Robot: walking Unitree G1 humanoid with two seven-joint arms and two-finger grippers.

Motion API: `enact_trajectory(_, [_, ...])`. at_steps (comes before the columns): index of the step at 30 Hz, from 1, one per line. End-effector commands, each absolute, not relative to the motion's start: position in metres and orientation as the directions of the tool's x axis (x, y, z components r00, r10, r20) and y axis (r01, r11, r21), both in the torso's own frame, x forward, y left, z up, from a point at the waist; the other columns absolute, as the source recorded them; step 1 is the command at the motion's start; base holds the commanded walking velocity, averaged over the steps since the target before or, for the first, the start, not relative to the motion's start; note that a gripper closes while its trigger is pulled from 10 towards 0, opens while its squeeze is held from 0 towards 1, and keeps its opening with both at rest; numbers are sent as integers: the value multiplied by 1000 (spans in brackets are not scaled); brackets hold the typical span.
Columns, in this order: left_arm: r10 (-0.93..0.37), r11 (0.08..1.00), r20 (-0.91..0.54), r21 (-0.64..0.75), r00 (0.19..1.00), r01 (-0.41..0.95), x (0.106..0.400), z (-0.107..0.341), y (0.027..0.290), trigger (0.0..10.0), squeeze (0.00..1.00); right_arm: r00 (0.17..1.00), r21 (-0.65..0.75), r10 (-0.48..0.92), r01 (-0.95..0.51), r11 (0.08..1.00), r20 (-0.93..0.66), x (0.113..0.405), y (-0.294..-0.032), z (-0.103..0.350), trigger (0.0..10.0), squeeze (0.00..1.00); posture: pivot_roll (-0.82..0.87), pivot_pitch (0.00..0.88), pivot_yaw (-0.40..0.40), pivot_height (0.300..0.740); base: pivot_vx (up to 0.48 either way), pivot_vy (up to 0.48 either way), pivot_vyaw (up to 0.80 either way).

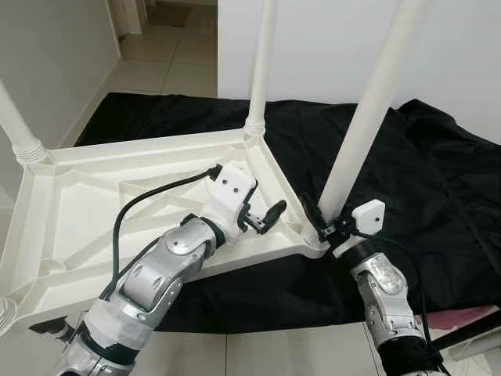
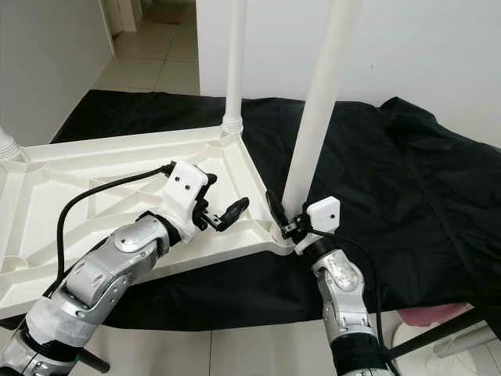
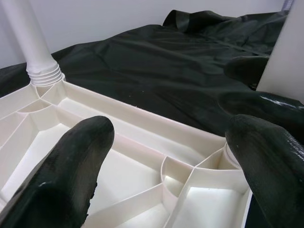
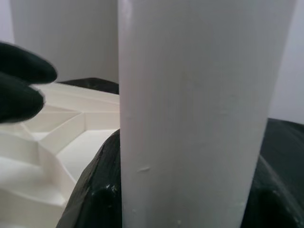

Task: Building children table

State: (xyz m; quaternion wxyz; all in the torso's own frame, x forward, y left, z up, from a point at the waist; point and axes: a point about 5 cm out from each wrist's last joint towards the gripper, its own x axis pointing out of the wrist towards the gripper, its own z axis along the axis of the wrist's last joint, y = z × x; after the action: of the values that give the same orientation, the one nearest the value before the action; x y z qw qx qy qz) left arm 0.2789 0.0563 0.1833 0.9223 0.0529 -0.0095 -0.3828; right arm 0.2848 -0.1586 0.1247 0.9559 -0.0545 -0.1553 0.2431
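Right gripper (image 1: 322, 222) clamped round near-corner leg (image 1: 364, 117) at socket. Left gripper (image 1: 264, 217) spread, empty, over upturned tabletop (image 1: 70, 204) on black cloth (image 1: 407, 172). Three legs visibly up; near-left corner cut off, can't tell.

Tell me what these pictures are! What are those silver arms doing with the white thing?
They belong to a walking robot. Two pictures come from its head, two from cameras on its wrists. An upside-down white table top lies on a black cloth on a work table, legs pointing up. The right claw is closed around the near table leg at its base, by the corner. The left claw is open, hovering over the table top's ribbed underside. Another leg stands in the far corner.
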Motion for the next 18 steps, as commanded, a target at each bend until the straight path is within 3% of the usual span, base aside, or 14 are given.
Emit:
enact_trajectory(1, [-788, 609, -42, 98, 615, 787, 274, 183, 52, 10000, 0, 848, -184, 513, -487, 854, 135, 275, -161, 96, 10000, 0, -28, 23, -36, 740, 0, 0, 0])
enact_trajectory(8, [-790, 606, -41, 99, 612, 789, 275, 183, 52, 10000, 0, 848, -194, 518, -493, 848, 111, 271, -163, 89, 10000, 0, -32, 21, -34, 740, 0, 0, 0])
enact_trajectory(18, [-796, 598, -40, 104, 604, 795, 275, 185, 50, 10000, 0, 888, 29, 443, -450, 893, 124, 278, -162, 85, 10000, 0, -31, 16, -26, 740, 0, 0, 0])
